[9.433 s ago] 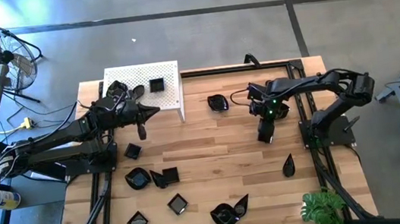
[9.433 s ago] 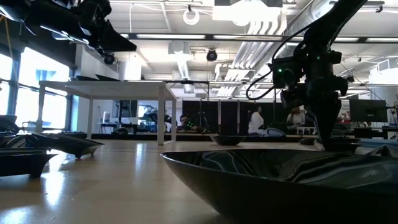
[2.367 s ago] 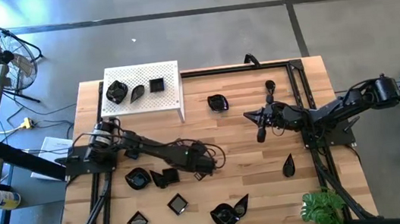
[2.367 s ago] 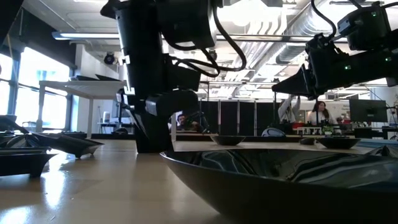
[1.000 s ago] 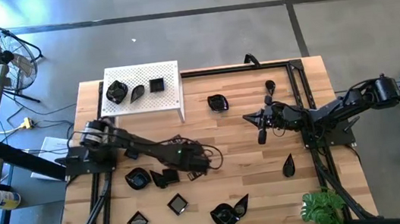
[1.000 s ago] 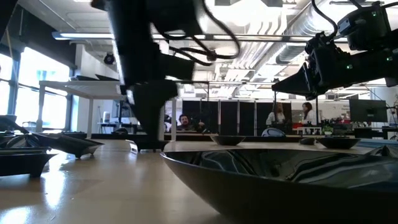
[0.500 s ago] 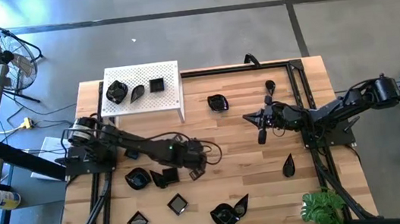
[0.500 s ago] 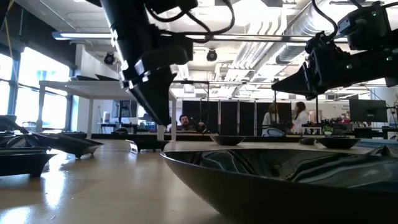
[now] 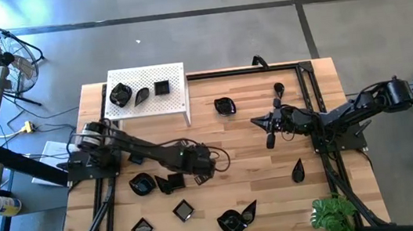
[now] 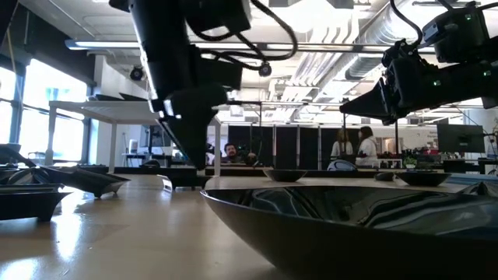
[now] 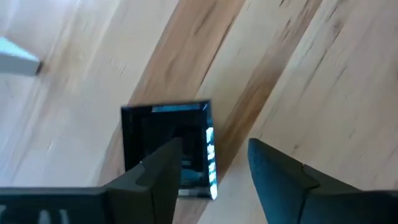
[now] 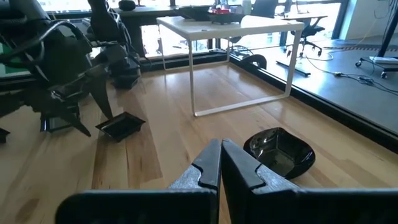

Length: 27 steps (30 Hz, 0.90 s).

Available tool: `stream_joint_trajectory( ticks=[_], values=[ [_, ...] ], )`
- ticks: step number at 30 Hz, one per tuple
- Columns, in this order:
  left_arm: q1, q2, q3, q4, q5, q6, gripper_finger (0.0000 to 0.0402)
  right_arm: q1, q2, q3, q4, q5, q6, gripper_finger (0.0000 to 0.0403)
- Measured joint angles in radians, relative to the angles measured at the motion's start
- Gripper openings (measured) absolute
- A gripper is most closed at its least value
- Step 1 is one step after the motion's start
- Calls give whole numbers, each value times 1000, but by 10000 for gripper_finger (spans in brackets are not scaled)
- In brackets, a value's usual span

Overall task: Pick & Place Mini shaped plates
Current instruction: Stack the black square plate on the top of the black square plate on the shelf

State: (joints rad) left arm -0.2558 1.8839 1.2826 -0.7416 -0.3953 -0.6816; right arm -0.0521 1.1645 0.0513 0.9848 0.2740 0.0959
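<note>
Several glossy black mini shaped plates lie scattered on the wooden table [image 9: 264, 195]. My left gripper [image 9: 200, 171] points steeply down over a small square plate [image 11: 166, 148] that lies flat on the wood left of the table's middle. It is open: one finger [image 11: 158, 177] hangs over the plate's hollow, the other [image 11: 280, 180] over bare wood beside it. The low view shows a fingertip [image 10: 201, 158] just above that plate [image 10: 187, 180]. My right gripper [image 9: 267, 136] waits shut and level, above the table's right half.
A white perforated stand [image 9: 176, 95] at the far left bears three plates [image 9: 119, 95]. More plates lie near left [image 9: 141, 184] and near middle [image 9: 237, 219]. A wavy round plate [image 9: 224, 106] lies at the far middle and a teardrop plate [image 9: 298, 171] at the right. A plant [image 9: 333, 214] stands at the near right corner.
In the low view my left gripper's fingertips, down at the small square plate a second ago, now stand a little above it. The plate lies where it was.
</note>
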Motion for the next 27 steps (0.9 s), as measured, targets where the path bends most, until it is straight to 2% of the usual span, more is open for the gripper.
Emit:
stream_joint_trajectory(
  ticks=[8, 19, 22, 27],
  values=[
    [0, 60, 0, -9, 7, 0, 145, 0, 1, 0, -4, -1, 0, 1],
    [-1, 79, 1, -5, -25, -3, 134, 0, 1, 0, -4, 0, 0, 2],
    [-1, 79, 1, -8, -27, -2, 113, 0, 1, 0, -8, 0, 0, 1],
    [1, 81, -1, -32, -29, 6, 49, 0, 1, 0, -8, 0, 0, 2]
  ],
)
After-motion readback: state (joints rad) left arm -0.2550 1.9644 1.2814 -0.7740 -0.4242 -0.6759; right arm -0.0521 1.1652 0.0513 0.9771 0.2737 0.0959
